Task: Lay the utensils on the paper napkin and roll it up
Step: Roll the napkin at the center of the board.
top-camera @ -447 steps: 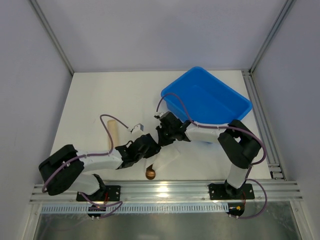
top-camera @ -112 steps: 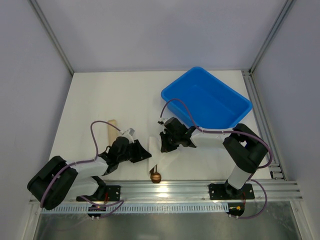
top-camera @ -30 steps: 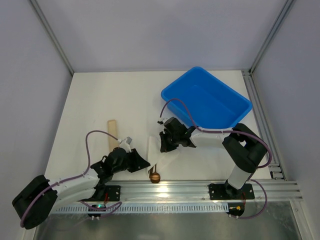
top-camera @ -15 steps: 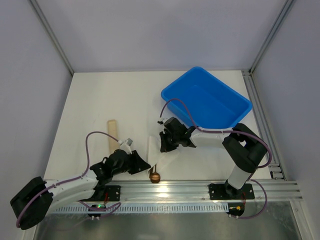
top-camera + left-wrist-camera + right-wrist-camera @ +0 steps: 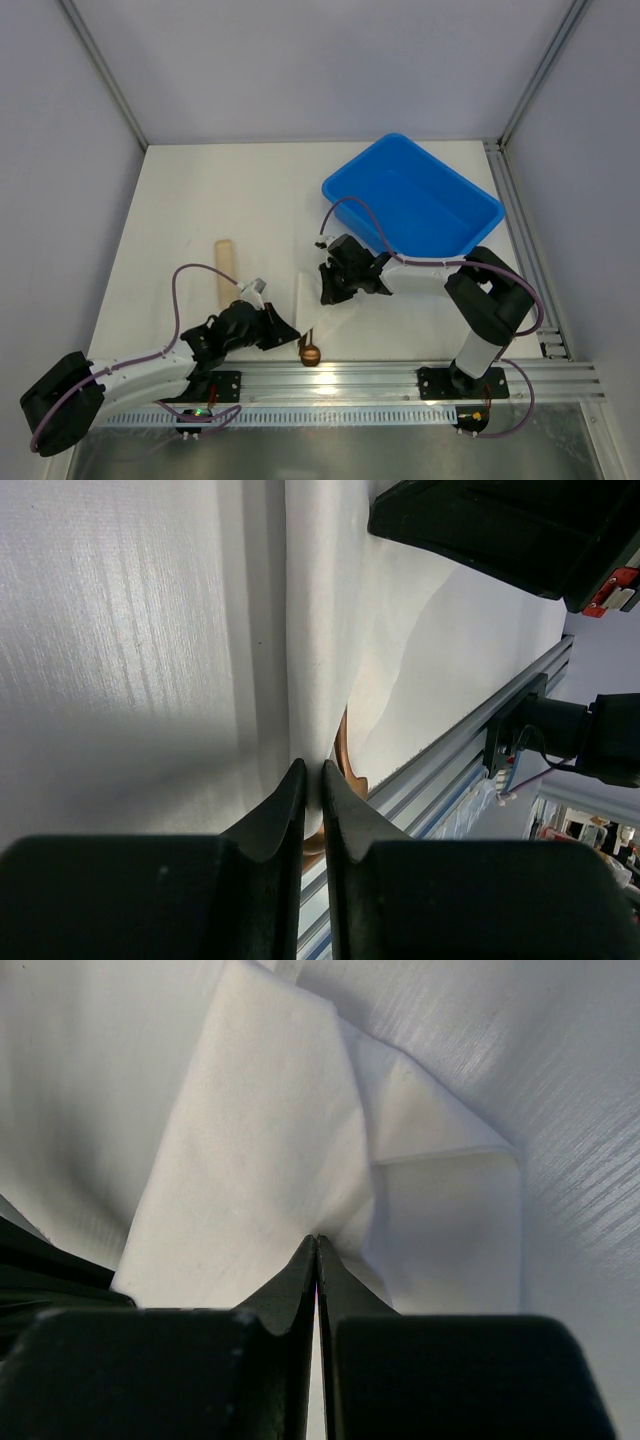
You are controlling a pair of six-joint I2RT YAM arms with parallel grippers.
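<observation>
White on white, the thin white paper napkin [image 5: 308,300] lies folded into a narrow, rumpled strip on the pale table [image 5: 200,190], near its front edge and between our two arms. The left gripper [image 5: 312,772] comes in low from the left to the strip's near end. In its wrist view we see its black fingers closed to a thin slit, with a raised fold of the paper running straight into that slit, so we read it as nipping the napkin. From above we see the round bowl of the slim gold-bronze metal spoon [image 5: 309,352] poking out of the strip's near end, close to the aluminium rail [image 5: 400,375] along the front. Its handle is covered by the paper, and in the left wrist view a curve of the same bronze shows under the paper's edge just past the fingertips. The right gripper [image 5: 316,1245] sits at the strip's far end, its fingers pressed fully together, tips down on the napkin where several creases gather; we cannot tell whether any paper is caught between them. A tan beige rod [image 5: 227,265] lies flat on the table well to the left of the napkin, and a bright blue plastic bin [image 5: 410,195] stands behind the right arm at the far right
</observation>
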